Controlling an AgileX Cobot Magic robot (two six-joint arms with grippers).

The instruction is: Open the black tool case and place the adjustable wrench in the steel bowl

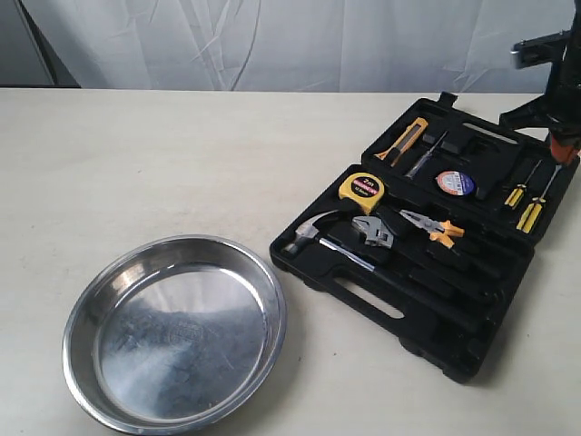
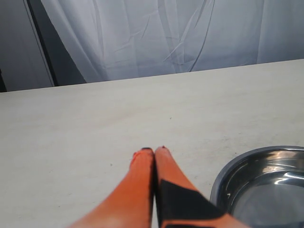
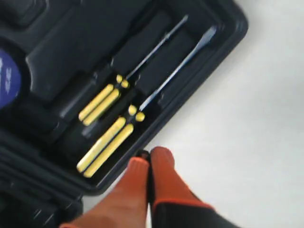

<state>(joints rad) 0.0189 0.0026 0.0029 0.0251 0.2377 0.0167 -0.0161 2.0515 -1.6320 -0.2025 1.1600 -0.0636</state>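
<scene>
The left gripper (image 2: 154,150) has two long, tapering orange fingers (image 2: 137,190) with small dark tips and an angular black patch toward five o'clock. The right gripper (image 3: 148,154) looks alike, with a black base. Its arm (image 1: 552,44) is black, with an orange edge.

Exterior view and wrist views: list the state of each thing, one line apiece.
black tool case: open, lid lying flat.
adjustable wrench: seated in the case, untouched.
steel bowl: upright, empty.
left fingers: shut, holding nothing.
right fingers: shut, holding nothing, at the case's edge.
</scene>
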